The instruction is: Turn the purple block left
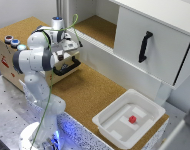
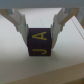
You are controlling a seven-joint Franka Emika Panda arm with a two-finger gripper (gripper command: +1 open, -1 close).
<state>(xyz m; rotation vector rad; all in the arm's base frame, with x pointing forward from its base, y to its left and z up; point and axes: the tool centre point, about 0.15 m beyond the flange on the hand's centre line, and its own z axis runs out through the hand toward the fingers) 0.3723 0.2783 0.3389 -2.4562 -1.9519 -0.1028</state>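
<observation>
The purple block point(image 2: 40, 43) is dark, with yellow letters on its top and front faces. In the wrist view it sits between my two fingers point(image 2: 19, 22), which press against its two sides. My gripper point(image 2: 40, 29) is shut on it over a pale, blurred surface. In the exterior view the gripper point(image 1: 70, 46) is at the upper left by a wooden box, and the block shows faintly there.
A wooden box point(image 1: 10, 57) with a black handle point(image 1: 67, 67) stands behind the arm. A white tray point(image 1: 145, 131) holding a small red object point(image 1: 132, 119) sits on the cork table at the exterior view's right. A white cabinet sliding door with a black handle point(image 1: 145, 46) stands partly open above.
</observation>
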